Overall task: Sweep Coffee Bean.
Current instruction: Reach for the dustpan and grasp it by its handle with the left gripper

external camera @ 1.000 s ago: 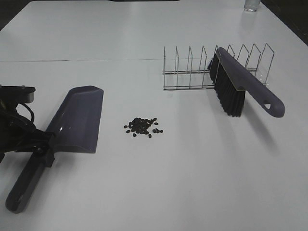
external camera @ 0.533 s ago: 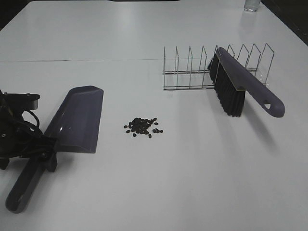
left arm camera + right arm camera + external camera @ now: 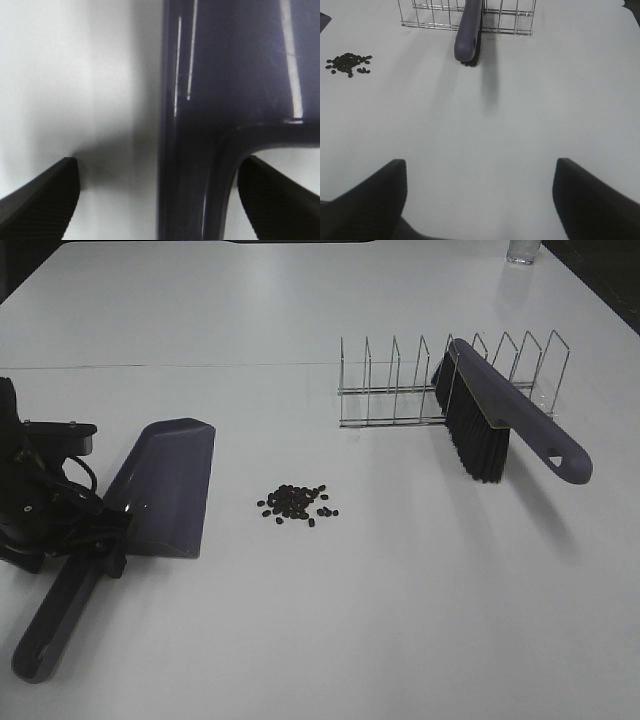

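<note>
The coffee beans [image 3: 297, 502] lie in a small dark heap on the white table [image 3: 330, 620], right of the purple-grey dustpan [image 3: 165, 485]. My left gripper [image 3: 105, 545] is open and straddles the dustpan where its handle meets the pan. In the left wrist view the dustpan [image 3: 225, 75] passes between the fingers [image 3: 45, 195], with a gap on one side. The purple brush [image 3: 500, 420] with black bristles leans in the wire rack [image 3: 400, 380]. My right gripper [image 3: 480, 200] is open and empty above bare table, well short of the brush [image 3: 469, 35] and the beans [image 3: 349, 62].
The wire rack [image 3: 505, 15] stands at the back right of the table. A clear glass [image 3: 522, 250] stands at the far edge. The dustpan's handle end [image 3: 40, 650] points toward the front left corner.
My left arm has shifted a little further over the dustpan's handle. The dustpan, beans and brush have not moved.
</note>
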Robot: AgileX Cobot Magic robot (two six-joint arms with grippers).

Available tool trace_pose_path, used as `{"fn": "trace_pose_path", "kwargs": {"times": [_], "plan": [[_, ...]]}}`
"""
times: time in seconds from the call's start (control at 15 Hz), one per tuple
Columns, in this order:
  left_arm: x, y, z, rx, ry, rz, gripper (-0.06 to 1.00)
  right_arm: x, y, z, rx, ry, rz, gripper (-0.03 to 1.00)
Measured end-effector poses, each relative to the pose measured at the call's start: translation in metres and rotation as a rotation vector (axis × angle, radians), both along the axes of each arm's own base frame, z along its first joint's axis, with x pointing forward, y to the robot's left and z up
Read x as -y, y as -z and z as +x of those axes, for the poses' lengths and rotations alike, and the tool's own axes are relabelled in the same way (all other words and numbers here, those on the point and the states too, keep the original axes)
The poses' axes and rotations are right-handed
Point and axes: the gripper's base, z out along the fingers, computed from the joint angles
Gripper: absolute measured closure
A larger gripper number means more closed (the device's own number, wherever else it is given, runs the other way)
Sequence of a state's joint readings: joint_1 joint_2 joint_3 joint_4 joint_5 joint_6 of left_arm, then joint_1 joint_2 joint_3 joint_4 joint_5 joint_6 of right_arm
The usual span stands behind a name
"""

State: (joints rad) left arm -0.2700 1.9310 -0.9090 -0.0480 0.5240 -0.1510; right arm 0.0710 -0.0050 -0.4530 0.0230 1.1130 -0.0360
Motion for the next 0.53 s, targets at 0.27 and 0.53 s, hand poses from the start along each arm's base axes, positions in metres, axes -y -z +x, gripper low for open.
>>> {"fn": "trace_pose_path", "kwargs": {"times": [0.27,0.53], "plan": [[0.0009,0.0033,0.0036,0.008,0.007,0.003,0.23,0.0,0.0,0.0,0.0,0.0,0.0,0.27],[0.0016,0.0031,0.0045,0.02,0.011,0.002,0.45,0.0,0.0,0.0,0.0,0.0,0.0,0.27]]}}
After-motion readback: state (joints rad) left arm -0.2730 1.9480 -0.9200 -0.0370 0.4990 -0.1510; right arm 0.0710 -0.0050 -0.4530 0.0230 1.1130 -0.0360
